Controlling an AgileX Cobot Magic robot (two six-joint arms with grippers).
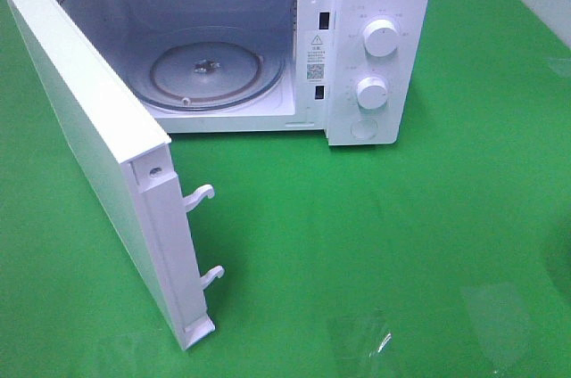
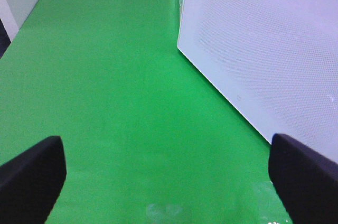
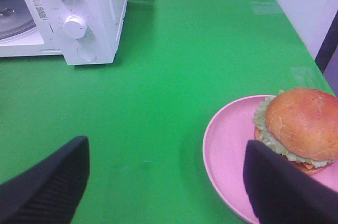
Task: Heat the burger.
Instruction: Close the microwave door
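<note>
The burger [image 3: 301, 126], with a golden-brown bun and green lettuce, sits on a round pink plate [image 3: 229, 145] in the right wrist view; neither shows in the exterior high view. My right gripper [image 3: 166, 187] is open and empty, both fingers high above the table. The white microwave [image 1: 375, 4] stands at the back of the green table with its door [image 1: 98, 155] swung wide open and its glass turntable [image 1: 210, 70] bare. My left gripper [image 2: 166, 182] is open and empty, near the outer face of the door [image 2: 264, 49]. Neither arm shows in the exterior high view.
The microwave's two knobs [image 1: 381, 39] and button are on its right panel, also seen in the right wrist view [image 3: 74, 26]. Two latch hooks [image 1: 201, 195] stick out from the door's edge. A green cloth [image 1: 384, 244] covers the table.
</note>
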